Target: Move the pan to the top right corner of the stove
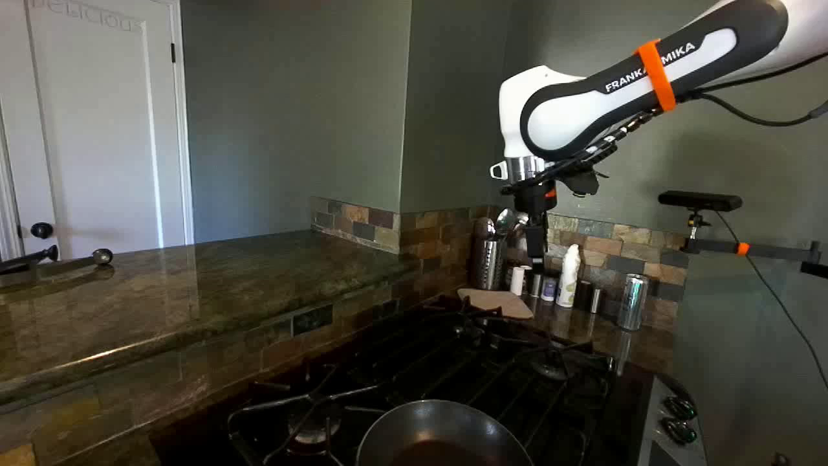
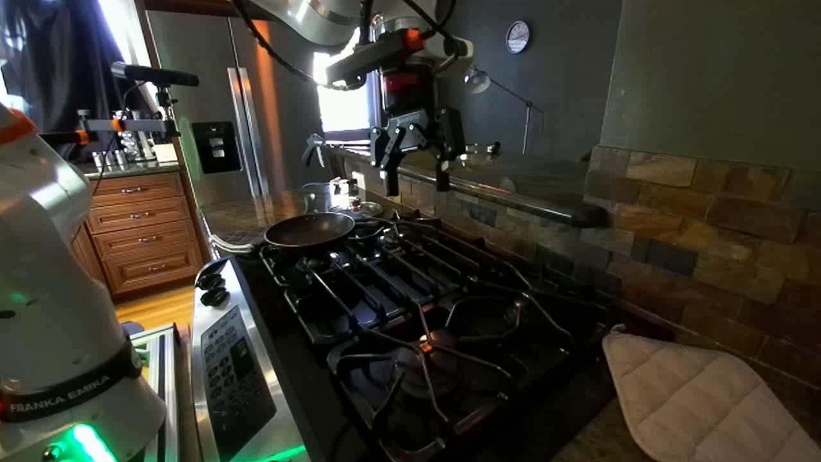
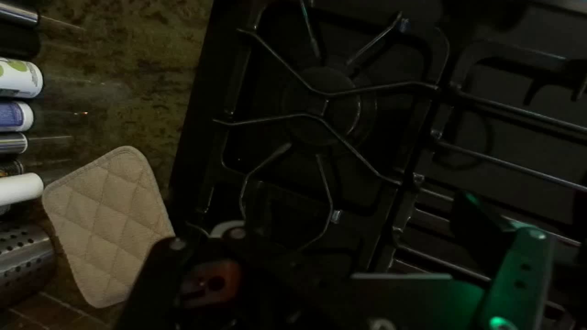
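The pan, round and shallow with a dark interior and thin light rim, rests on the grates at one end of the stove. It shows in both exterior views (image 1: 440, 433) (image 2: 309, 231); its lower part is cut off in one of these pictures. A light metal handle (image 2: 232, 246) points toward the control-panel side. The black stove (image 1: 479, 382) (image 2: 385, 282) also fills much of the wrist view (image 3: 321, 105), where the pan is out of view. My gripper (image 1: 535, 262) (image 2: 417, 183) (image 3: 362, 224) hangs high above the stove, apart from the pan, fingers spread and nothing between them.
A quilted pot holder (image 1: 497, 303) (image 2: 705, 391) (image 3: 110, 220) lies on the counter beside the stove. Several bottles (image 1: 569, 278) (image 3: 18, 78), a utensil holder (image 1: 490, 264) and a steel can (image 1: 632, 301) stand near the tiled wall. A raised stone ledge (image 1: 194, 304) (image 2: 513, 186) runs along the stove.
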